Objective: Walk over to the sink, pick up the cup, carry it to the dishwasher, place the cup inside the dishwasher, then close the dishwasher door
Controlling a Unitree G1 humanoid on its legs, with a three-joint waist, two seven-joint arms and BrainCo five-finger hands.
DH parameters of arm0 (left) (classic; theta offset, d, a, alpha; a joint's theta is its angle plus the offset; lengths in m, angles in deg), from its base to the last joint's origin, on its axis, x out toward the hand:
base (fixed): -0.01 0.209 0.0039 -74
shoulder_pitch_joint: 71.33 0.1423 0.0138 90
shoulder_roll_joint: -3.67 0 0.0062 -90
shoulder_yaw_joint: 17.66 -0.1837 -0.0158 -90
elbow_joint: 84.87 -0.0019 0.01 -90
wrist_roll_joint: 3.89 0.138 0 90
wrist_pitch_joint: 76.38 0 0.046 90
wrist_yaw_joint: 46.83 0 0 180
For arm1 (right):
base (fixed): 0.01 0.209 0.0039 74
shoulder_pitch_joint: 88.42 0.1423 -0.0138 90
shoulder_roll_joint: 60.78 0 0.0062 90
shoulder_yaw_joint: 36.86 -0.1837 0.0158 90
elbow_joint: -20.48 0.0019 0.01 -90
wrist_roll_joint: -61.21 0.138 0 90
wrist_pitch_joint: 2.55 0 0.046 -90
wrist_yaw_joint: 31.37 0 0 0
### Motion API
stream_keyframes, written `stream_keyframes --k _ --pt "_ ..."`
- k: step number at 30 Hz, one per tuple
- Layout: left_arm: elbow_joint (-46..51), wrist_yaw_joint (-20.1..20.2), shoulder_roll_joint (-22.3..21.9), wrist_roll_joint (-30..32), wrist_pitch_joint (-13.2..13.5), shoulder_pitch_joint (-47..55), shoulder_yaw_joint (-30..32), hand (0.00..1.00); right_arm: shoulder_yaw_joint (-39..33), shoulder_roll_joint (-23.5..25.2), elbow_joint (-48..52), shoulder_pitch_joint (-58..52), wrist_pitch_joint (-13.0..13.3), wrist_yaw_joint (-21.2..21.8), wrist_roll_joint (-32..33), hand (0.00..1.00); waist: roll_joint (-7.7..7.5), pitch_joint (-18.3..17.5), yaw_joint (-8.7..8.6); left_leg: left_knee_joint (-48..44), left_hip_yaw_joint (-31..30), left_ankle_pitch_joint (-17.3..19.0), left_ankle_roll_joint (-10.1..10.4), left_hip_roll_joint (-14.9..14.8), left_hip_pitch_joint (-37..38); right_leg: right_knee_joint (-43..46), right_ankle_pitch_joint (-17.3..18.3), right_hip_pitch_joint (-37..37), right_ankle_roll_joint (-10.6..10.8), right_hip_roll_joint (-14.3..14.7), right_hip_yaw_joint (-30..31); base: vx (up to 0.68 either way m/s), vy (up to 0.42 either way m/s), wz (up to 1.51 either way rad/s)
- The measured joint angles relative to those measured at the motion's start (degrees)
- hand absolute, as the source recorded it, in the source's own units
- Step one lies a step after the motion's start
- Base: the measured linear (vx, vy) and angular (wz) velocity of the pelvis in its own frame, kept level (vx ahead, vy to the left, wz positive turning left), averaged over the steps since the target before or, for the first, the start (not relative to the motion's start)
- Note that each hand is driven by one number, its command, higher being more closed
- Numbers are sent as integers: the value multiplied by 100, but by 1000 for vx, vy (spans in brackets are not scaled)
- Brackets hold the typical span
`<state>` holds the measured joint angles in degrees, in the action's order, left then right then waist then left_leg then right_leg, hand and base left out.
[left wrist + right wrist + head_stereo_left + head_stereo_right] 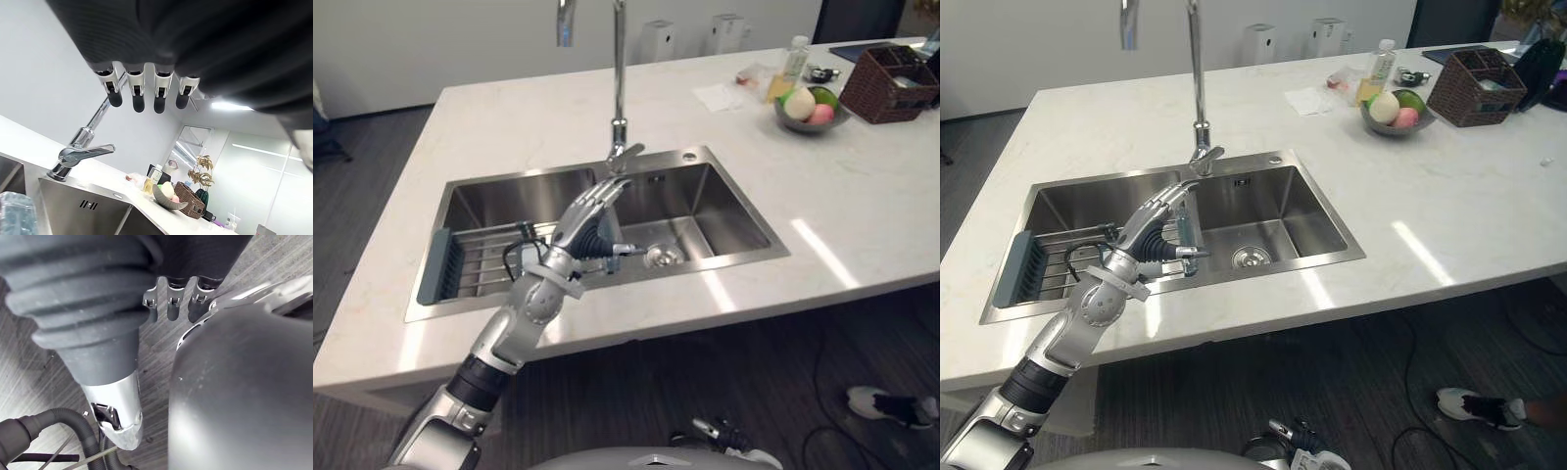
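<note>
Left eye view looks down on a room with a dark grey plank-patterned floor and a pale plain wall beyond a long white stone counter with faint veining. Set into the counter is a stainless steel double-basin sink, and a tall chrome gooseneck faucet rises from its far rim. A wire drying rack with a blue-grey end piece lies across the left basin. At the counter's far right stand a dark brown woven basket, a grey metal bowl of fruit just beside it, and a clear plastic bottle behind the bowl. A person's white and black shoe rests on the floor at the lower right. The left hand is raised over the divider between the basins, its fingers straight and held side by side, the thumb apart, holding nothing. In the left wrist view the drying rack's other, pale bluish end piece stands in the sink below those fingers, apart from them. The right hand hangs over the floor, its fingers loose and empty.
</note>
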<state>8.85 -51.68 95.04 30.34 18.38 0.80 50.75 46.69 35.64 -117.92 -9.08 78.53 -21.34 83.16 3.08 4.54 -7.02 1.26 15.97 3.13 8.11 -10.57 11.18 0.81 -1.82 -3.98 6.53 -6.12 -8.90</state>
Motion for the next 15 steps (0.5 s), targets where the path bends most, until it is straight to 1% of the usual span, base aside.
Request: stream_keyframes --k 2,4,6,7,8,10,14,15 --pt "-35 36 17 231 -147 -1 0 0 131 -2 1 -1 -27 22 -95 0 -97 -41 -2 0 98 -1 10 -38 -10 -142 -74 3 -24 54 42 -52 -53 -18" --pt "-125 32 35 496 -329 -4 -4 0 190 6 1 1 -32 120 -175 0 -155 -50 -9 16 147 -6 2 -22 -24 -280 -127 3 -56 53 76 -51 -16 -12" --pt "-358 27 112 815 -570 -4 -14 0 215 73 0 20 -43 173 -208 0 -264 -82 -59 121 183 -79 25 22 -27 -426 -217 4 -35 39 101 -18 0 -7" --pt "-409 26 141 896 -641 -4 -17 0 256 72 0 15 -58 189 -208 0 -282 -93 -69 140 201 -88 29 29 -26 -454 -238 4 -29 38 106 6 7 -10" --pt "-498 25 222 1008 -771 -5 -61 0 344 53 1 21 -113 199 -211 0 -307 -113 -86 192 258 -103 29 47 -1 -511 -302 3 17 37 143 28 10 -18" --pt "-566 26 298 1182 -918 -6 -110 0 355 46 3 46 -154 206 -211 0 -301 -111 -97 197 293 -104 27 68 -4 -541 -341 14 28 27 194 41 10 -14" --pt "-789 31 320 1559 -1171 -137 -123 0 460 11 2 78 -237 214 -222 0 -283 -107 -189 209 296 -102 24 90 2 -542 -345 6 28 7 147 9 2 0" --pt "-800 31 329 1572 -1191 -138 -123 0 482 1 3 87 -251 216 -222 0 -278 -110 -197 209 295 -102 24 92 2 -542 -346 4 28 4 135 0 0 0"
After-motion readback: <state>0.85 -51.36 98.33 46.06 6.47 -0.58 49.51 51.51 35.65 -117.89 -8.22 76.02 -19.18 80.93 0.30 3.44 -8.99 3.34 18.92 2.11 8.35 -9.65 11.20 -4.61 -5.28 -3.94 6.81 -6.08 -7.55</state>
